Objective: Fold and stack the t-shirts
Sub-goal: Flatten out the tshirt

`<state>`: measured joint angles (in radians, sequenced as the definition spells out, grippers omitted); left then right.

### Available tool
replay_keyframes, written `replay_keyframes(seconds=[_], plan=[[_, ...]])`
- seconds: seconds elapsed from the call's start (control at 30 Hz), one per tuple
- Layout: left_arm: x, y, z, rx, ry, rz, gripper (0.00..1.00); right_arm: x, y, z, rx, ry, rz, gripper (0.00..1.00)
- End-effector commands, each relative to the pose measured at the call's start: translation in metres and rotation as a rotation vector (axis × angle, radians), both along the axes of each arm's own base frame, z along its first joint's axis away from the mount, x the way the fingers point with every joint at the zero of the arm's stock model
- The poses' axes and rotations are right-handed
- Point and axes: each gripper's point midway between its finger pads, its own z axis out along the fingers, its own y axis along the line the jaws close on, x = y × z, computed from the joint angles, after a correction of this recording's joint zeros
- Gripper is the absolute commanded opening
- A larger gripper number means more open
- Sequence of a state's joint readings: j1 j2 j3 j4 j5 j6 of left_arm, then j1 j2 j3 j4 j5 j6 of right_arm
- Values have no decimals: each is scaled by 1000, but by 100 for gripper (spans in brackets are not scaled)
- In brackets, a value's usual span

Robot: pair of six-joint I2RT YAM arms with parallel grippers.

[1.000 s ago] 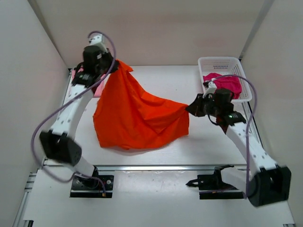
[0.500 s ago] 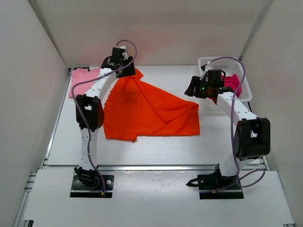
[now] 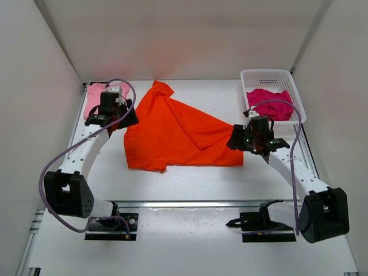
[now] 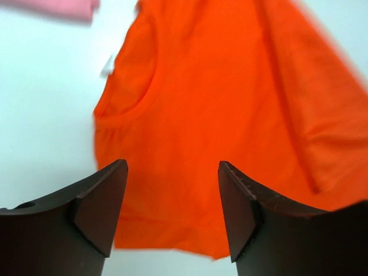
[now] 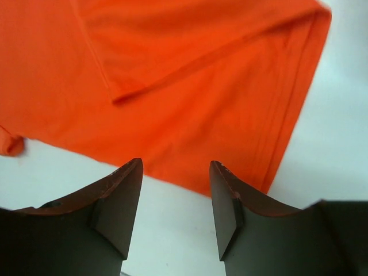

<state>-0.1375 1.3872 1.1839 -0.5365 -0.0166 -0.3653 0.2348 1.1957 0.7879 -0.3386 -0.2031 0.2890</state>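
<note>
Left hand: my left gripper (image 4: 172,207) is spread and empty, above the orange shirt (image 3: 178,135) at its end.
Right hand: my right gripper (image 5: 175,201) is spread and empty, with the hemmed corner just ahead.
Long axis: it runs from one hand across to the other, and each hand is near its own end.
Wrist views only: a curved neckline ahead of my left fingers and a doubled-over flap ahead of my right.
Top view only: the pink shirt (image 3: 95,103) lies beyond my left hand, and the magenta shirt (image 3: 270,103) is in the basket (image 3: 267,73) beyond my right.
</note>
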Motion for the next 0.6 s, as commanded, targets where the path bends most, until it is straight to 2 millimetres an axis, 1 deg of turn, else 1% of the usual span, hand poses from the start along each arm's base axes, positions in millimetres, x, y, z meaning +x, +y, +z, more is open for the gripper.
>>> replay_keyframes(seconds=[0.0, 0.03, 0.07, 0.1, 0.13, 0.2, 0.23, 0.3, 0.33, 0.37, 0.4, 0.43, 0.5, 0.53, 0.57], plan=[[-37, 24, -46, 98, 170, 6, 77, -10, -5, 8, 11, -48, -29, 48], [-44, 27, -47, 100, 181, -4, 76, -13, -7, 9, 19, -57, -39, 48], [-52, 30, -56, 95, 202, 4, 76, -15, -10, 8, 23, -53, -46, 49], [-62, 28, -63, 96, 209, -15, 77, -18, -15, 6, 19, -50, -58, 49], [-66, 28, -66, 98, 211, -13, 79, -20, -17, 6, 20, -47, -68, 49], [-82, 31, -78, 113, 246, -16, 79, -27, -25, 1, 14, -30, -88, 49], [-83, 33, -79, 121, 249, -17, 80, -26, -28, 1, 15, -37, -103, 50], [-96, 30, -89, 140, 303, -54, 80, -30, -29, -8, 21, -11, -106, 49], [-97, 27, -91, 144, 306, -65, 80, -31, -32, -12, 29, 5, -126, 49], [-102, 29, -95, 167, 325, -65, 80, -32, -33, -15, 30, 11, -130, 49], [-106, 24, -95, 177, 326, -91, 81, -34, -34, -22, 30, 31, -144, 49], [-108, 22, -94, 194, 320, -101, 82, -35, -29, -23, 47, 34, -127, 49], [-116, 22, -97, 205, 327, -109, 83, -35, -30, -27, 43, 40, -131, 49], [-122, 20, -100, 205, 336, -117, 83, -38, -29, -29, 42, 48, -124, 49], [-124, 19, -99, 197, 329, -120, 83, -34, -31, -26, 38, 38, -135, 49]])
